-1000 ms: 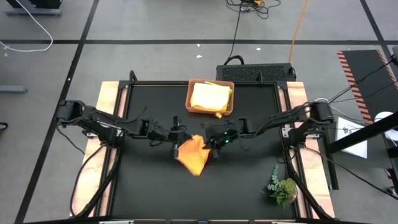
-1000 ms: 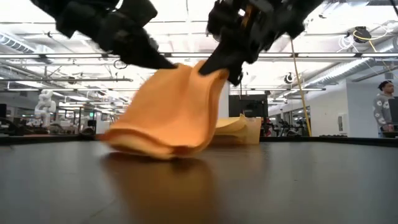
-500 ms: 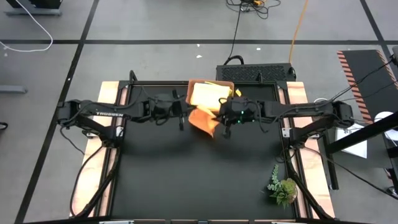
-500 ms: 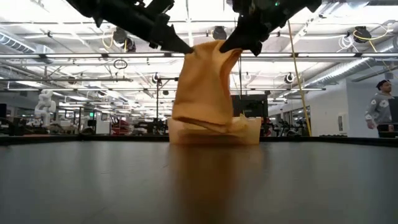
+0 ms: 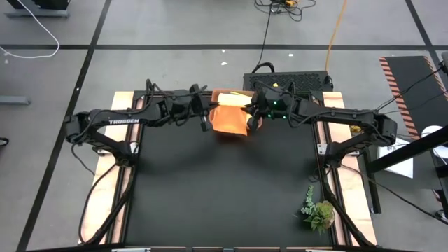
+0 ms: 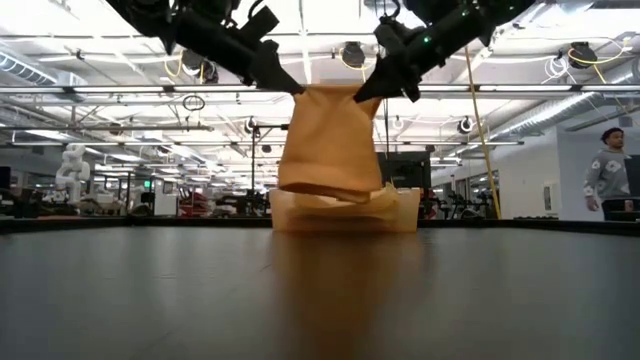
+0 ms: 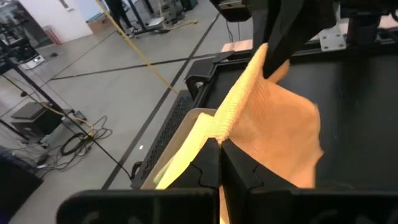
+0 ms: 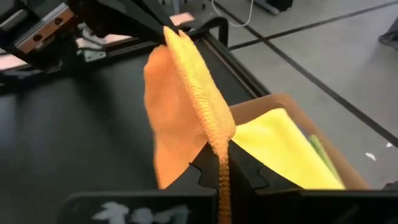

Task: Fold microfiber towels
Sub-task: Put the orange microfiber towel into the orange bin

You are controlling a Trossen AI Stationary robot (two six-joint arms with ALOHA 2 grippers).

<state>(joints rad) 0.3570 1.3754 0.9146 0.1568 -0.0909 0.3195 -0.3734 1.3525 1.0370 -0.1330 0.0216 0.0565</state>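
The orange towel (image 5: 231,120) hangs folded in the air over the near edge of the tray (image 5: 222,93), at the far middle of the black bench (image 5: 210,189). Both arms hold it from above, one at each top corner.

The left gripper (image 5: 205,119) is clamped on the towel's left upper corner; in the left wrist view its two dark fingers (image 7: 211,171) close on the folded edge of the orange towel (image 7: 273,124), which stretches away to the other arm's gripper. The right gripper (image 5: 252,121) is clamped on the opposite corner — in the right wrist view its fingers (image 8: 239,171) pinch the thick doubled edge of the orange towel (image 8: 180,118).

From the low view the orange towel (image 6: 330,140) drapes down between the left gripper (image 6: 295,88) and the right gripper (image 6: 362,92), its lower hem hanging just above or at the rim of the tray (image 6: 400,212); whether it touches cannot be told.

Inside the tray lies a folded yellow towel (image 8: 280,143), with a strip of lime green towel (image 8: 323,158) showing along its far side. The yellow towel (image 7: 180,155) also shows in the left wrist view, lying in the tray beneath the orange one.

A small green plant sprig (image 5: 317,210) lies at the bench's near right corner, well apart from the towels. A person (image 6: 606,175) stands in the room beyond the bench.
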